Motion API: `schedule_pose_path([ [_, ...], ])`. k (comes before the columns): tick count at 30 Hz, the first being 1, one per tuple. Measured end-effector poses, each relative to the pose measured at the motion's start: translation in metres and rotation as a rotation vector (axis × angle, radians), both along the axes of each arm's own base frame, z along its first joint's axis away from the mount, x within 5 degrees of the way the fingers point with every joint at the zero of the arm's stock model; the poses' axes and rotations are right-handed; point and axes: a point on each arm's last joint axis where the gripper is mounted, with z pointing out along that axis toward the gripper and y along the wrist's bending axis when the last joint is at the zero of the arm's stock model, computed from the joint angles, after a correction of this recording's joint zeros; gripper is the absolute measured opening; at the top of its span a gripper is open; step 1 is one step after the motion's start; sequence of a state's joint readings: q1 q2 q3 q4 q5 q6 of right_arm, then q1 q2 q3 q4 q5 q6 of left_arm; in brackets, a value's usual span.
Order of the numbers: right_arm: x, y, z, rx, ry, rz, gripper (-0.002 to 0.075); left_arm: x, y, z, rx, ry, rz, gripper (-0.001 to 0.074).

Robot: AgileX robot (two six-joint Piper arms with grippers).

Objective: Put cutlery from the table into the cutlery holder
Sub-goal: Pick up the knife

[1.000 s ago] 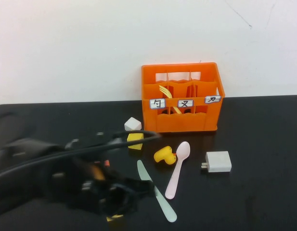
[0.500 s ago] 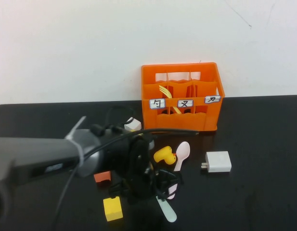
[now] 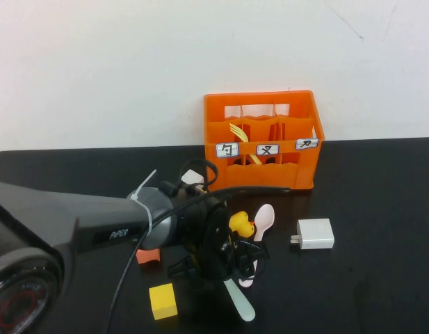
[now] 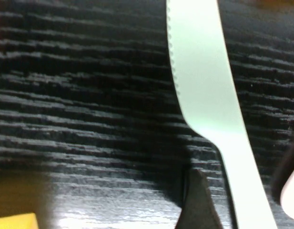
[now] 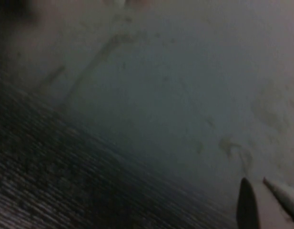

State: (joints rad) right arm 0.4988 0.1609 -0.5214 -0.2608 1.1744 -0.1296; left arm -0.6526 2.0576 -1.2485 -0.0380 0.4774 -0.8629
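L arm reaches across the table [image 3: 381, 278] from 9 o'clock; left gripper [image 3: 224, 268] sits low over the knife [image 3: 239, 300], just at 6 o'clock of the yellow duck [image 3: 240, 224]. Wrist cam shows the mint knife [image 4: 208, 95] flat on the black top, one dark fingertip [image 4: 197, 202] right beside its edge, 2nd finger only a sliver at the frame edge; fingers spread to either side of the knife, not closed on it. Knife handle end sticks out toward 5 o'clock of the gripper.

Spoon [image 3: 264, 219] lies w/ bowl up toward the crate, lower handle hidden behind the gripper, just at 3 o'clock of the duck. Fork [image 3: 238, 133] already stands in the cutlery holder [image 3: 270, 177], in the middle-front compartment, tilted. Holder is at 12 o'clock of the gripper, at the table's back edge.

White charger block [image 3: 315, 234] at 3 o'clock of the spoon, apart. Yellow cube [image 3: 163, 300] at 8 o'clock of the gripper; orange cube [image 3: 147, 257] partly behind the arm.

Right gripper [image 5: 263, 200]: only in its own wrist cam, tips close together, nothing held, near a pale surface, well away from the action.
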Motion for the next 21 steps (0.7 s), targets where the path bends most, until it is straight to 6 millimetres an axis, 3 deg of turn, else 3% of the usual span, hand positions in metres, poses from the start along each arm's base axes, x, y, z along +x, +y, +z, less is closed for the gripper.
schedule_pose_path([
  [21, -0.005, -0.009, 0.001, -0.025, -0.063, -0.030, -0.0001, -0.004, 0.015, -0.004, 0.205, 0.045, -0.052, 0.0407],
])
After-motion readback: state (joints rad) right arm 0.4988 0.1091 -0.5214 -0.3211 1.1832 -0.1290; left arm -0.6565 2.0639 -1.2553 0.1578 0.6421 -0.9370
